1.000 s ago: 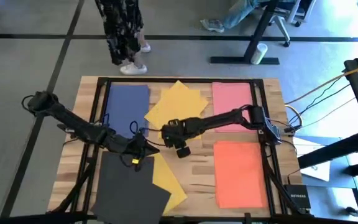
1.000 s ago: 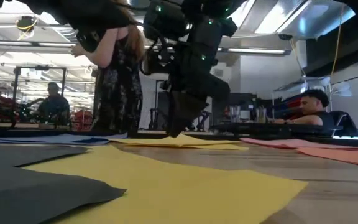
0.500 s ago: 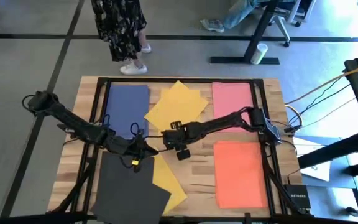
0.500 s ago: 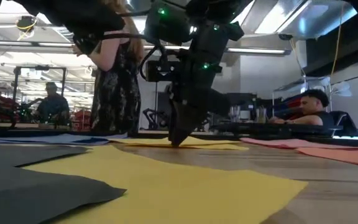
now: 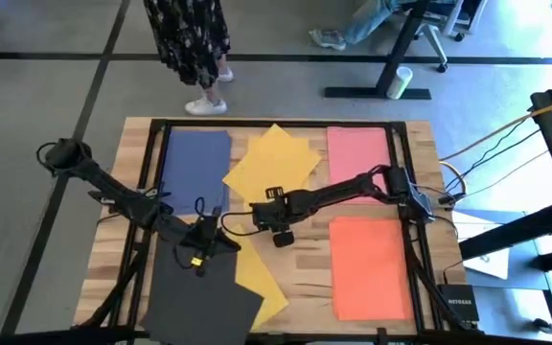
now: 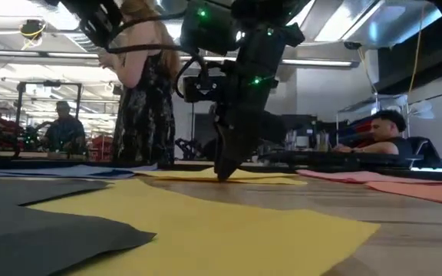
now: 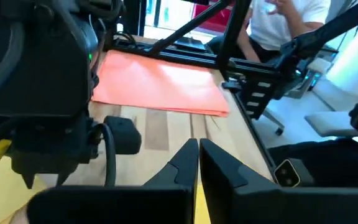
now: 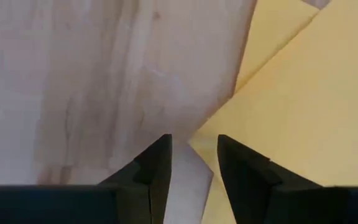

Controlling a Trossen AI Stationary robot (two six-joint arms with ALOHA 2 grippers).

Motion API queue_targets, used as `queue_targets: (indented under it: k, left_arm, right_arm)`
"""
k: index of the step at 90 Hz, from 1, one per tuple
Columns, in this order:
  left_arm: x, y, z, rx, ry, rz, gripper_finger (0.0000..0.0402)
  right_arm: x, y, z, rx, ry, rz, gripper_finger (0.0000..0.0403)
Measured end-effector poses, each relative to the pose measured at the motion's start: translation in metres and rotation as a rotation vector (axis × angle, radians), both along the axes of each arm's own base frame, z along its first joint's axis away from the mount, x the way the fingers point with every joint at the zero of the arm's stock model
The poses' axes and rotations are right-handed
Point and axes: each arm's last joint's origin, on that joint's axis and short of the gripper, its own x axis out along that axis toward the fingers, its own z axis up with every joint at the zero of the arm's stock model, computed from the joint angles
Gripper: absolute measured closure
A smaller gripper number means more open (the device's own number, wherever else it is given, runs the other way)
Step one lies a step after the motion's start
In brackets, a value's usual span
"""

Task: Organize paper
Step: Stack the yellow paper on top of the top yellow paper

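Observation:
Several coloured sheets lie flat on the wooden table: navy blue (image 5: 195,161), a tilted yellow sheet (image 5: 276,158), pink (image 5: 357,153), orange (image 5: 370,268), and dark grey (image 5: 199,292) overlapping a second yellow sheet (image 5: 257,278). My right gripper (image 5: 268,211) points down at the tilted yellow sheet's near corner (image 8: 197,140). It is narrowly open, with that corner just ahead of the gap between its fingers (image 8: 191,163). My left gripper (image 5: 202,251) hangs shut above the dark grey sheet's far edge, with nothing between its fingers (image 7: 199,158). My right gripper comes from above with its fingertips (image 6: 225,175) down at the level of the tilted yellow sheet's near corner. Whether they touch the paper or only the table beside it, I cannot tell. The sheet lies flat.
A black metal frame (image 5: 151,172) borders the table on the left, far and right sides. Bare wood (image 5: 300,254) shows between the yellow and orange sheets. A person in a patterned dress (image 5: 188,38) stands beyond the far edge, and others sit in the room behind.
My right gripper has come down onto the tilted yellow sheet's near corner. My left gripper has drawn back toward the table's near left, over the dark grey sheet's far edge. The sheets have stayed where they were.

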Motion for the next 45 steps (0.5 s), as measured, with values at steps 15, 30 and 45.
queue_targets:
  k: [15,30,45]
  left_arm:
    - [-0.0001,0.0002,-0.0004,0.003,0.005,0.001,0.0402]
    - [-0.0002,0.0002,-0.0007,-0.001,0.008,0.002,0.0402]
    - [-0.0002,0.0002,-0.0005,-0.006,0.007,0.003,0.0402]
  right_arm:
    - [0.0019,-0.0002,-0.0057,-0.026,-0.005,-0.028,0.0285]
    - [0.0012,-0.0009,-0.0081,-0.041,-0.006,-0.044,0.0344]
    - [0.0000,0.0026,-0.0094,-0.085,0.000,-0.038,0.0392]
